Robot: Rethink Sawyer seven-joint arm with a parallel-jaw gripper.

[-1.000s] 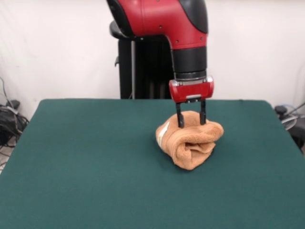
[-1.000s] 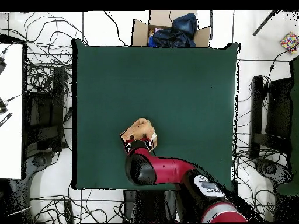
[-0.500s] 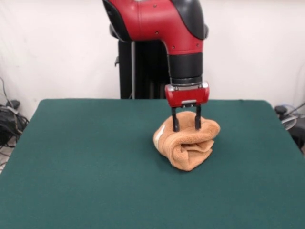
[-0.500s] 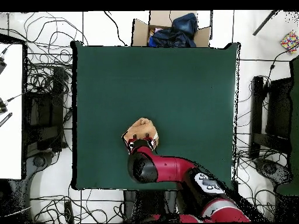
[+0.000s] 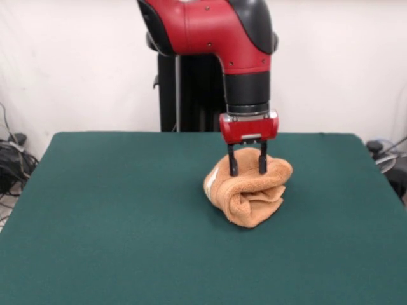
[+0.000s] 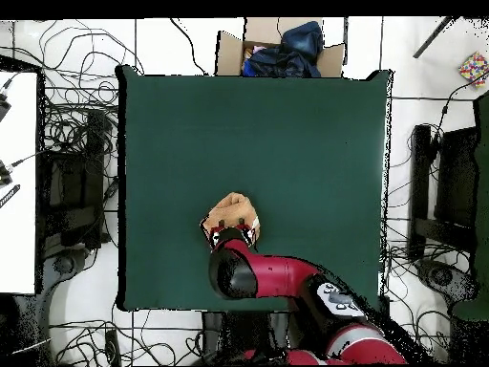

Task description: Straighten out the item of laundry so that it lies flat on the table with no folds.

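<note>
The item of laundry, an orange-tan towel [image 5: 250, 196], lies bunched in a rolled heap on the green table [image 5: 114, 210], a little right of centre, with a white label on its left side. My gripper [image 5: 247, 168] points straight down with its two black fingers set on the top of the heap. They stand apart, a ridge of cloth between them, so the gripper is open. In the overhead view the towel [image 6: 229, 207] shows just beyond the gripper [image 6: 233, 229], near the table's [image 6: 306, 143] robot-side edge, and the arm hides part of it.
A cardboard box [image 6: 229, 50] with dark clothes stands past the table's far edge in the overhead view. Cables and equipment lie on the floor along both sides of the table.
The gripper has shifted slightly left in the front view and sunk a little lower onto the towel. The heap has moved left with it and keeps its rolled shape.
</note>
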